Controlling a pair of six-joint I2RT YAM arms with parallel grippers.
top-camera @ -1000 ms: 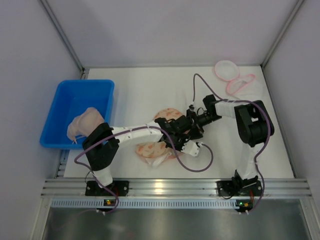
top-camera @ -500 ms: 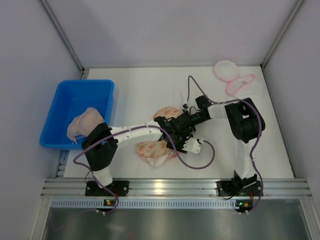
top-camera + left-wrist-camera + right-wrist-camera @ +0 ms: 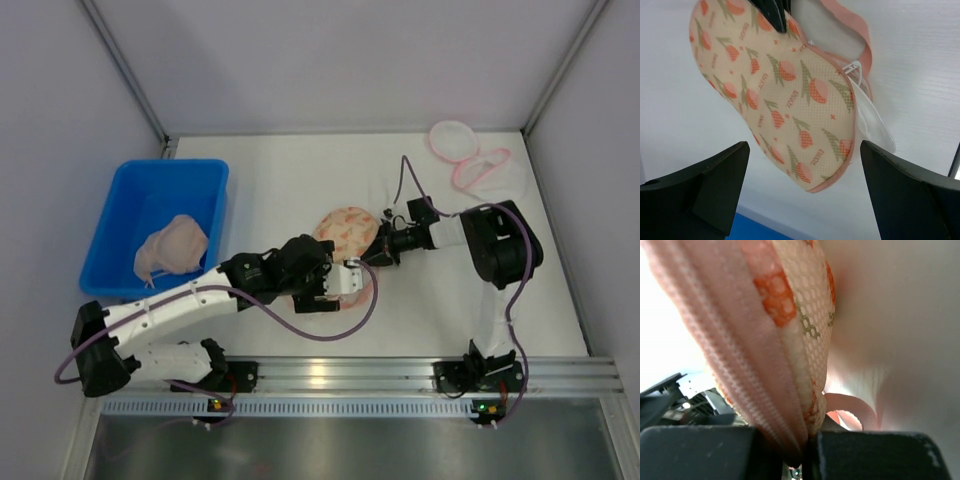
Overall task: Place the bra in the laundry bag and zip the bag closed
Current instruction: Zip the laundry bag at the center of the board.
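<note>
The laundry bag (image 3: pixel 347 228), seemingly soft, light mesh, lies on the counter (image 3: pixel 270 180); the right hand (image 3: pixel 378 251) pinches its zip hem at 4 o'clock, a sound hold. The left hand (image 3: pixel 345 272) is spread; the limp bra (image 3: pixel 172 246) sits in the bin (image 3: pixel 120 215) at 9 o'clock

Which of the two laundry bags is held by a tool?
The flower-patterned bag in the middle: the right tool is shut on its pink zipper edge. The white, pink-edged bag in the far right corner lies untouched.
</note>
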